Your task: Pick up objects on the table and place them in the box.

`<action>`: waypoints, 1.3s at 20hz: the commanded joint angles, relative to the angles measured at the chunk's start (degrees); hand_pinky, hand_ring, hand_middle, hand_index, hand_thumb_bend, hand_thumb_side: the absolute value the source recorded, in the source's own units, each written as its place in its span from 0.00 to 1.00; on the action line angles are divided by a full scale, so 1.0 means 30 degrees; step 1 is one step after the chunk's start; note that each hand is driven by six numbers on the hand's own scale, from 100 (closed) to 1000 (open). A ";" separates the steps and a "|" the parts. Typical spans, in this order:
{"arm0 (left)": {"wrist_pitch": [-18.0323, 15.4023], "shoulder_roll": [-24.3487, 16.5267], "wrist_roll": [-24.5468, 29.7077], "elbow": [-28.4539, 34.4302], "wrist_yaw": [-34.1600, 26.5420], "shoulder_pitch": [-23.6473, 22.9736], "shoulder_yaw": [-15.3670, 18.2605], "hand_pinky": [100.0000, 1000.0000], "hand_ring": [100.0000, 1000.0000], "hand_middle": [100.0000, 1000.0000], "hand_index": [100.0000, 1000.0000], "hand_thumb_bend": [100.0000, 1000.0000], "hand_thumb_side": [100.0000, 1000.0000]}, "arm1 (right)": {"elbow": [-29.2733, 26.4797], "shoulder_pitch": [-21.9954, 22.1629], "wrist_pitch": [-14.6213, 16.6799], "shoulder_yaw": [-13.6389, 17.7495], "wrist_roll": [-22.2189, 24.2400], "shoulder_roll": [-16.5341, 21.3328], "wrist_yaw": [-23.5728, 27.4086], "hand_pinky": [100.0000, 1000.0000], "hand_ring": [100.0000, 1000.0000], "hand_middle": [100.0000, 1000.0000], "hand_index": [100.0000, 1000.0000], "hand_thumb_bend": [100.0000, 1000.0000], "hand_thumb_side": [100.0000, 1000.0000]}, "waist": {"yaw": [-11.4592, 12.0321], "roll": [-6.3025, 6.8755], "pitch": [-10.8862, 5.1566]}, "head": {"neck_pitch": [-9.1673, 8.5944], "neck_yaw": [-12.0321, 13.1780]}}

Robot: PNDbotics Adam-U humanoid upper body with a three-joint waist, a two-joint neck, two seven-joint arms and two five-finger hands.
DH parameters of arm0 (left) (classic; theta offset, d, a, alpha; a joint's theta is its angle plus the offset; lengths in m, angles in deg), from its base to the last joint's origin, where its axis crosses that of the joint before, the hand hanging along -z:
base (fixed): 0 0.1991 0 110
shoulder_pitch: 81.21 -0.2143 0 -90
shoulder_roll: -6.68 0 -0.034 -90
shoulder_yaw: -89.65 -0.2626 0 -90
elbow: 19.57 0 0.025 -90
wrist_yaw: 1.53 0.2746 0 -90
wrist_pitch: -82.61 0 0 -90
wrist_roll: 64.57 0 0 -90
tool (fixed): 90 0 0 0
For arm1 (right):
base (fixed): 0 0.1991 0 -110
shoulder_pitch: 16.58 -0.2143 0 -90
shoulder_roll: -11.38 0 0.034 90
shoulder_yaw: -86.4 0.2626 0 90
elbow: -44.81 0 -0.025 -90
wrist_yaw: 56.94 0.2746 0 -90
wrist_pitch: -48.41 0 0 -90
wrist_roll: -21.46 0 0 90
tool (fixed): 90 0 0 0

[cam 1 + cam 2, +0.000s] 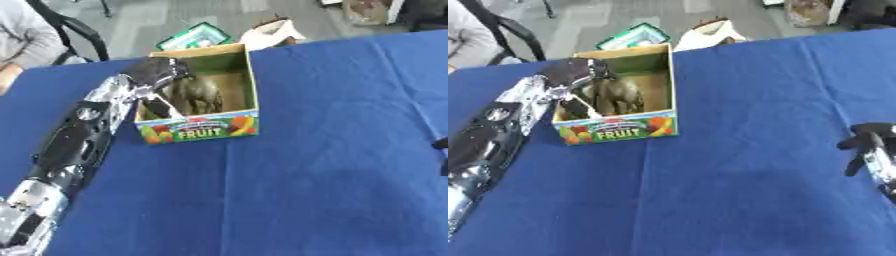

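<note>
A cardboard fruit box [203,127] stands open-topped on the blue table [332,150], left of the middle. Inside it is a dark brown toy [616,94] shaped like an animal, blurred. My left arm comes up from the lower left, and my left hand [156,71] sits over the box's left wall, right beside the toy. One straight dark finger [160,106] points down inside the box, and I see no finger curled round the toy. My right hand [866,141] hangs at the right edge with relaxed fingers, holding nothing.
Beyond the table's far edge, a green package [196,35] and a white bag [271,33] lie on the floor. A black chair [79,31] with a seated person is at the top left. Blue cloth stretches right of the box.
</note>
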 commanded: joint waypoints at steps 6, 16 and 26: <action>-0.0893 -0.1572 0.0761 0.2570 -0.3205 -0.0135 0.0100 0.76 0.77 0.77 0.83 0.70 0.58 | -0.0212 0.0029 0.0017 0.0250 -0.0052 0.0185 -0.0004 0.29 0.59 0.46 0.66 0.00 0.38 | 0.0691 -0.0310 -0.0644 | 0.0023 -0.0417; -0.0251 -0.4248 0.2520 0.9693 -1.0563 -0.2795 0.0194 0.71 0.71 0.73 0.81 0.52 0.26 | -0.0200 0.0175 0.0081 0.0487 -0.0239 0.0152 0.0002 0.29 0.59 0.46 0.66 0.00 0.38 | 0.1617 -0.0634 -0.0755 | 0.0017 -0.0934; 0.2967 -0.4166 0.2374 1.6456 -2.1303 -0.9570 0.1814 0.58 0.54 0.57 0.75 0.00 0.39 | -0.0214 0.0154 0.0137 0.0679 -0.0411 -0.0025 0.0057 0.30 0.59 0.46 0.66 0.00 0.38 | 0.2493 -0.1061 -0.0659 | -0.0104 -0.1293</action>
